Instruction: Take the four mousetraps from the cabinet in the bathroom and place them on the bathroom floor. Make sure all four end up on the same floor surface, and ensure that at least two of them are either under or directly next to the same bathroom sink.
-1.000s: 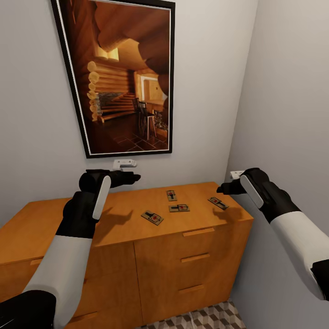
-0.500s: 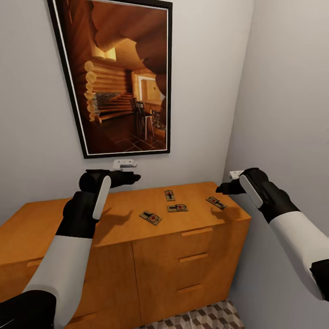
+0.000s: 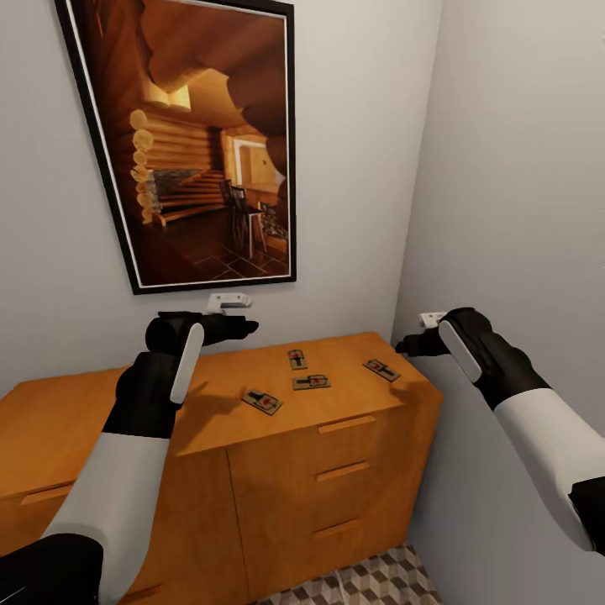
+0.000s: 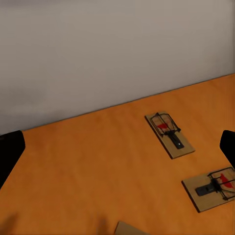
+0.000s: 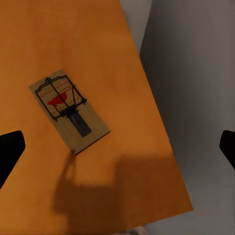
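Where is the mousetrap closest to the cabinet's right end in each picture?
Head view: the rightmost mousetrap lies on the cabinet top near its right end, just ahead of the right gripper.
Right wrist view: the same trap, beside the cabinet's side edge.
Left wrist view: not in it; two other traps lie there.
Shared landmark: the orange cabinet top.

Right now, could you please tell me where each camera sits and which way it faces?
Head: high, looking down at the cabinet; both arms show.
Left wrist: over the cabinet top, facing two mousetraps and the wall; dark fingertips show.
Right wrist: above the cabinet's corner, looking down on one mousetrap.
All three share the orange cabinet top.
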Motion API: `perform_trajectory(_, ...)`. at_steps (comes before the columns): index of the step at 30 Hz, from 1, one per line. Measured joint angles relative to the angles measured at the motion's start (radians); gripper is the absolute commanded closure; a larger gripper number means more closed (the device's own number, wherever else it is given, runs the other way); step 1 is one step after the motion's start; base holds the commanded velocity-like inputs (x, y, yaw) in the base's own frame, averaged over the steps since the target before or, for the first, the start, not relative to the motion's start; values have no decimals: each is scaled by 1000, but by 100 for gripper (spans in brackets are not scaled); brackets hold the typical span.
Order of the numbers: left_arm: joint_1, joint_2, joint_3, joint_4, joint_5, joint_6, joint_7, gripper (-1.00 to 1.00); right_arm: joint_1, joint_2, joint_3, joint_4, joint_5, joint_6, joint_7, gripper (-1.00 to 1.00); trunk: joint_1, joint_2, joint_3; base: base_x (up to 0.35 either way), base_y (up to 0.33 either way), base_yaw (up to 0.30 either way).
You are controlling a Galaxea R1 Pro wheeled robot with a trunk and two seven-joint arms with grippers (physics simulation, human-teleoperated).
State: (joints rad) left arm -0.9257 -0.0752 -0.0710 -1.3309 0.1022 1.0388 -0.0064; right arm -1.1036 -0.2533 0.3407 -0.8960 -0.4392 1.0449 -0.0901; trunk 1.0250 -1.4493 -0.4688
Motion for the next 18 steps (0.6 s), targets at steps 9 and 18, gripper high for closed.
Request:
perform_trajectory(9, 0, -1, 0, 0, 0, 0, 0, -100, -1, 1, 0, -1, 2, 0, 0, -100, 0, 0, 0, 0, 0, -14)
perform_trajectory(18, 0, -1, 0, 0, 0, 0, 0, -100, -1, 2, 1, -2, 4, 0, 0, -100, 0, 0, 0, 0, 0, -2)
